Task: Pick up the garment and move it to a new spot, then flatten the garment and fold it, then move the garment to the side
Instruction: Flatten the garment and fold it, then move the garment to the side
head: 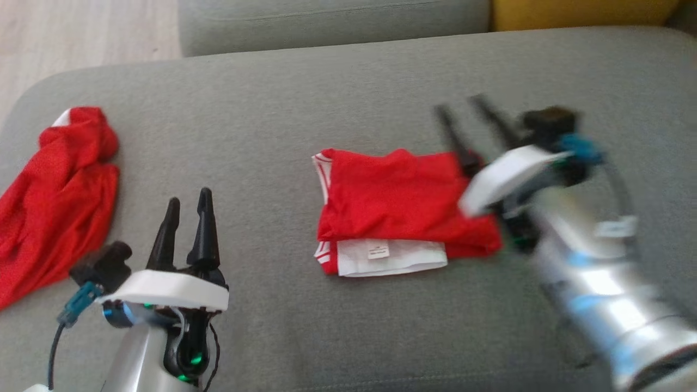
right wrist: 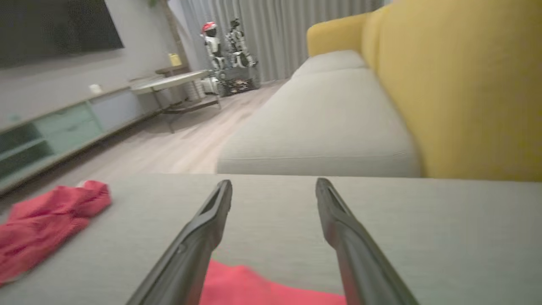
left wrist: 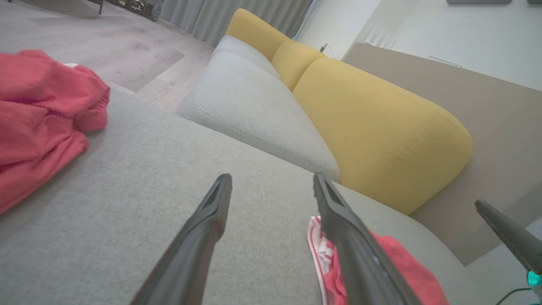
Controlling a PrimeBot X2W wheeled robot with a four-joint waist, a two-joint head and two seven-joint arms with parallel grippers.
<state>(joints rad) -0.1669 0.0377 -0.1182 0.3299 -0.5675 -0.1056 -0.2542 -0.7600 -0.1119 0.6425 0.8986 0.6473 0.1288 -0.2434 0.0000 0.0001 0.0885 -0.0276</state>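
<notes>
From the head view you see the folded red garment [head: 403, 201] lying near the middle of the grey cushion [head: 326, 87]. A white band with a label [head: 389, 256] runs along its near edge, and there is striped trim at its left end. Your right gripper [head: 460, 106] is blurred over the garment's right end, so you cannot tell whether it touches the cloth. The right wrist view settles the fingers: they are spread wide with nothing between them, and red cloth lies just below.

Your left gripper [head: 189, 197] hangs over the near left part of the cushion, fingers apart and empty, well clear of the folded piece. Its wrist view catches the striped end behind one finger. A crumpled red garment [head: 54, 201] lies at the cushion's left edge.

The wrist views show you more of the room. A second grey seat [right wrist: 322, 127] sits beyond the cushion's far edge, with yellow backrests [right wrist: 457, 84] beside it. Further off are a wood floor [right wrist: 178, 144], a low cabinet [right wrist: 63, 127], a table [right wrist: 169, 80], grey curtains [right wrist: 275, 29] and a dark screen [right wrist: 51, 29].
</notes>
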